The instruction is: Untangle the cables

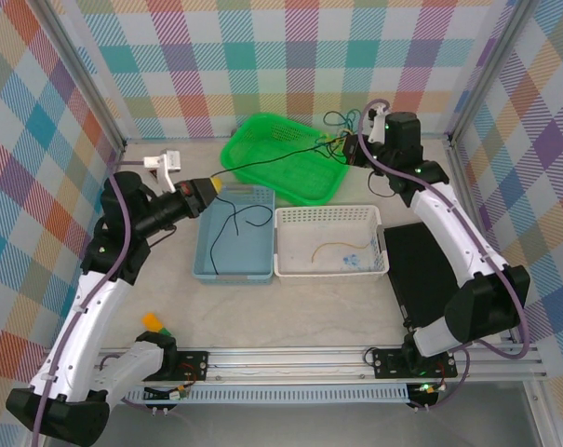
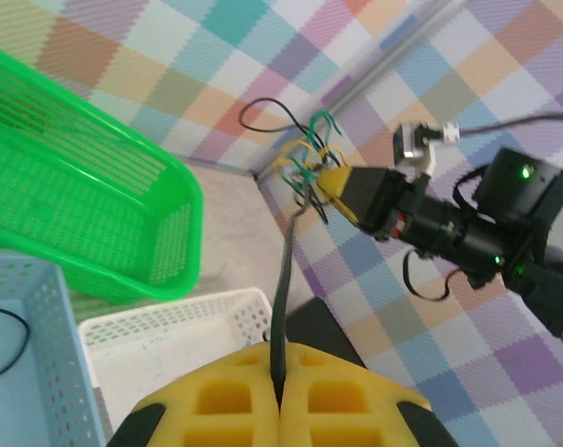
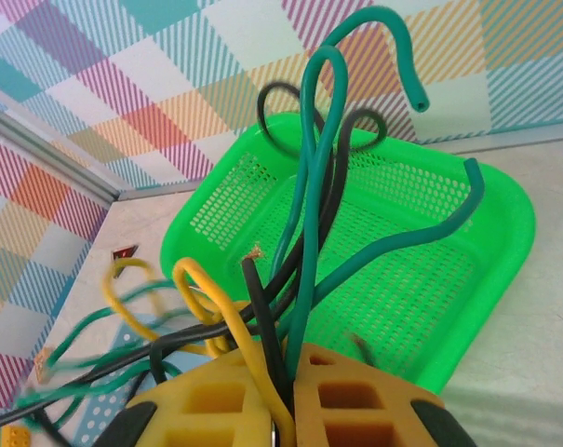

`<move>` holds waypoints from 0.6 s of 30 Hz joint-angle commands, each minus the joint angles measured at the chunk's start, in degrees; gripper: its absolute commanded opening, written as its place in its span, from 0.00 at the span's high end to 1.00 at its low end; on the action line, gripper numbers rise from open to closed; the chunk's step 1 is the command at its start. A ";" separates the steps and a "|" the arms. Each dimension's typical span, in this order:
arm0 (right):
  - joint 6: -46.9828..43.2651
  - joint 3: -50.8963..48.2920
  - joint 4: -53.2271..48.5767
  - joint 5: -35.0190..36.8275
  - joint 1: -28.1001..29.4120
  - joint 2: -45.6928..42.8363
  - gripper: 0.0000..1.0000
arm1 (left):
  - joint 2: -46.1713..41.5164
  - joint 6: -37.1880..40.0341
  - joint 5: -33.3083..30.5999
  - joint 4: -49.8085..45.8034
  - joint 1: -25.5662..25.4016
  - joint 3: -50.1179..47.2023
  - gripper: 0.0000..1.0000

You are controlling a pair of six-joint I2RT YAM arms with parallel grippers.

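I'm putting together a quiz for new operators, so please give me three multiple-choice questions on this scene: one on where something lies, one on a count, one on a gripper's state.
1. The loose thin tan-yellow cable lies in:
A the green plastic mesh basket
B the light-blue plastic mesh basket
C the white plastic mesh basket
2. Baskets in the top view:
A two
B three
C four
3. The left gripper has its jaws:
A shut on a long thin black cable
B open
C shut on a basket rim

Answers:
C, it rests on the white floor.
B, green, blue and white.
A, the cable runs taut from between the closed yellow pads.
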 commanded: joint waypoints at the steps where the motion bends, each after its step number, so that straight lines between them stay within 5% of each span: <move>1: 2.58 1.08 -0.39 0.57 -3.16 0.57 1.00 | -1.08 -1.46 3.35 -0.11 4.15 1.70 1.00; 10: 6.40 -0.94 0.44 -4.62 -7.89 -0.38 1.00 | 0.38 1.53 4.85 -4.53 12.71 1.91 1.00; 18: 8.89 -0.75 -2.24 -3.04 -11.55 -1.13 1.00 | 0.29 2.79 -3.66 -10.74 18.89 5.63 1.00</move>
